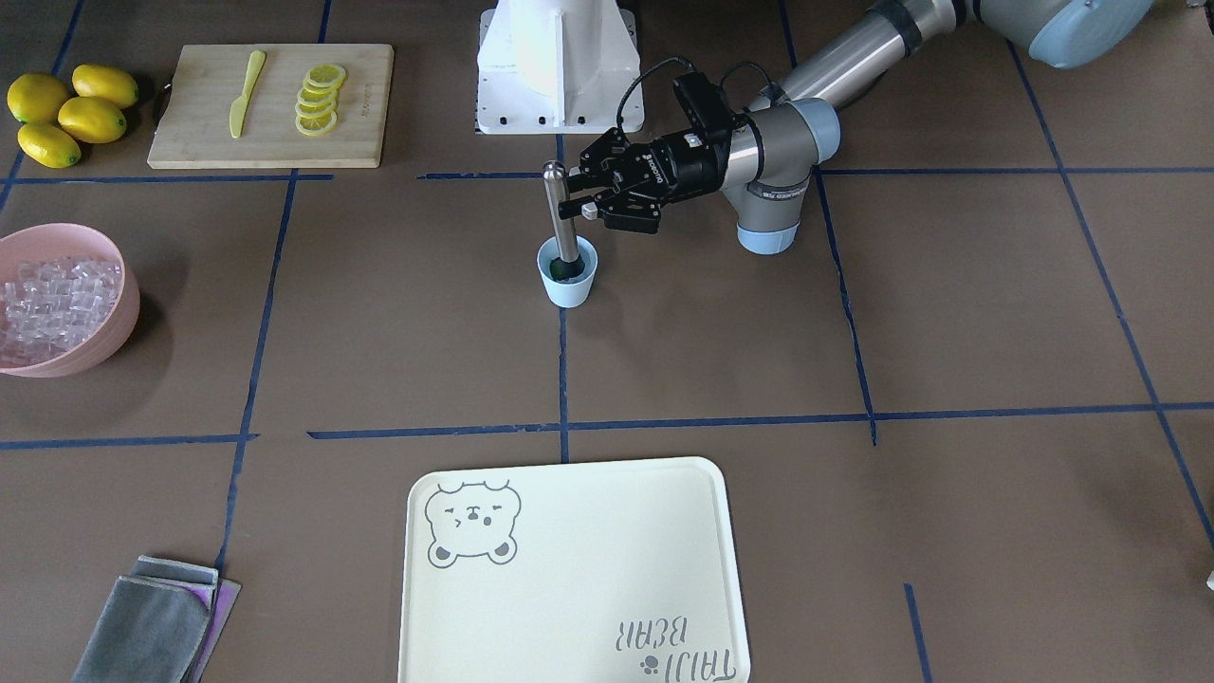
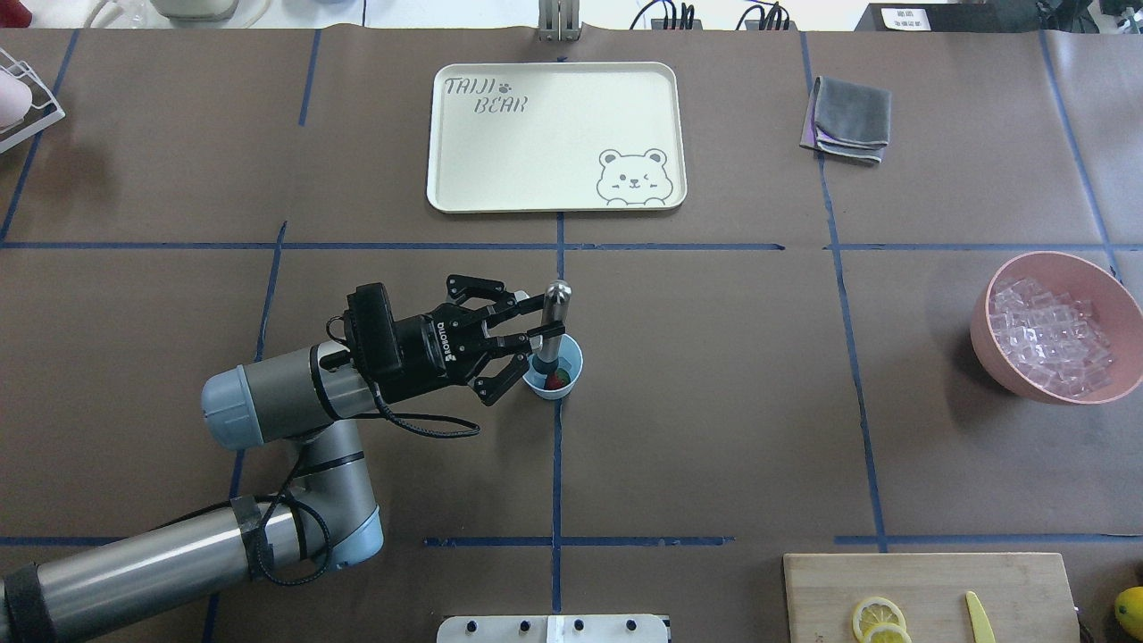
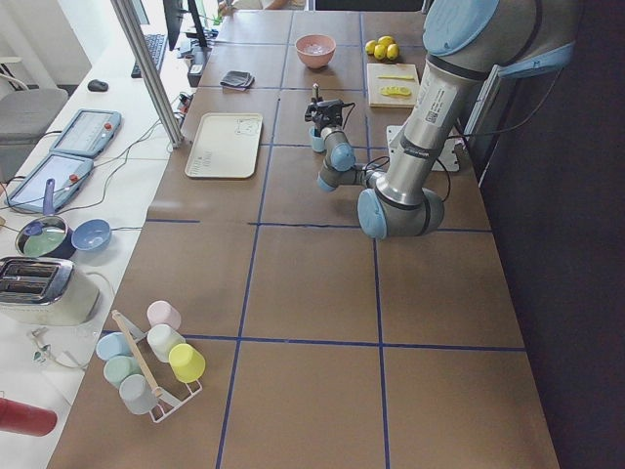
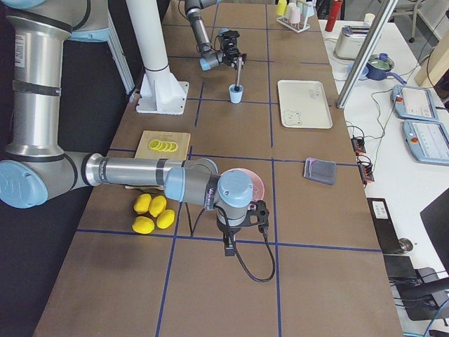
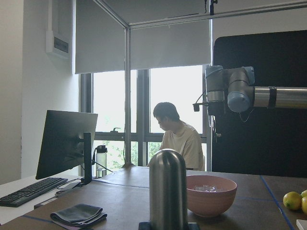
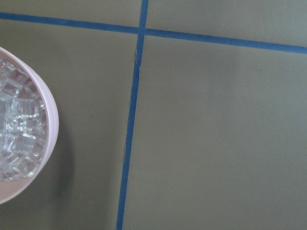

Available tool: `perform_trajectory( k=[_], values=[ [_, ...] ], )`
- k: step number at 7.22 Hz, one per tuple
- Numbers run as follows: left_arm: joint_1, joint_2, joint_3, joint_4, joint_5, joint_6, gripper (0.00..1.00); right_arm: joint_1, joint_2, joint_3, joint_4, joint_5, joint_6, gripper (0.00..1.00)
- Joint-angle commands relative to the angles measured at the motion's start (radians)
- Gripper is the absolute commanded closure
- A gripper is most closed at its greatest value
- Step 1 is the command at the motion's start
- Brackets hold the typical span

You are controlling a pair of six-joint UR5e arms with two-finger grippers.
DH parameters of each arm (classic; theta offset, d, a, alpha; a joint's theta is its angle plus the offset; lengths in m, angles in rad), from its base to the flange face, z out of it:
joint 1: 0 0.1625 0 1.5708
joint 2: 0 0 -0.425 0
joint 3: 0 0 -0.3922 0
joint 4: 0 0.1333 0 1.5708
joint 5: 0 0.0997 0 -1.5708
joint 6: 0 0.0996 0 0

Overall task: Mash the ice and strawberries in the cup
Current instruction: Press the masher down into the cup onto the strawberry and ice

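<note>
Cup: pale blue cup (image 2: 574,362), about the table's middle.
Strawberry: the strawberry (image 2: 557,380) looks whole, inside the cup.
Ice: the ice (image 2: 1049,335) fills the pink bowl (image 2: 991,357); none visible in the cup.
Muddler: the steel muddler (image 2: 555,313) stands in the cup.
Left gripper: the left gripper (image 2: 539,320) has its jaws clamped on the muddler.
Right gripper: the right gripper (image 4: 245,219) is beside the bowl; its jaws are wide open.
Progress: mashing seems barely begun.

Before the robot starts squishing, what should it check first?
1. Grip: the left gripper is shut on the metal masher: ok.
2. Tool: the masher's lower end is inside the cup: ok.
3. The cup stands upright: ok.
4. Fruit: the strawberry is in the cup, red beside the masher: ok.
5. The ice in the cup: cannot tell. Cubes show only in the pink bowl.
</note>
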Motion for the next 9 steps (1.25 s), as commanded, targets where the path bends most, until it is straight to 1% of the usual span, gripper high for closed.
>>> perform_trajectory(
  k=[1, 4, 5, 6, 7, 8, 9],
  values=[
    [0.016, 0.0, 0.017, -0.007, 0.0, 0.02, 1.0, 0.0, 0.001, -0.001, 0.0, 0.0, 0.0, 0.01],
    [0.013, -0.002, 0.012, -0.007, 0.002, 0.02, 1.0, 0.0, -0.004, 0.002, 0.0, 0.0, 0.0, 0.01],
    [-0.008, -0.003, 0.002, -0.005, 0.0, 0.016, 1.0, 0.0, -0.005, 0.004, 0.0, 0.002, 0.0, 0.01],
    [-0.04, -0.003, -0.032, 0.001, -0.004, 0.002, 1.0, 0.0, -0.006, 0.004, 0.002, 0.0, 0.0, 0.01],
    [-0.059, 0.0, -0.065, 0.037, -0.006, -0.025, 1.0, 0.0, -0.006, 0.005, 0.0, 0.002, 0.0, 0.01],
    [-0.082, 0.009, -0.13, 0.123, -0.009, -0.062, 1.0, 0.0, -0.006, 0.005, 0.002, 0.002, 0.0, 0.01],
    [-0.084, 0.041, -0.233, 0.237, -0.009, -0.064, 1.0, 0.0, -0.006, 0.005, 0.002, 0.002, 0.0, 0.01]
  ],
)
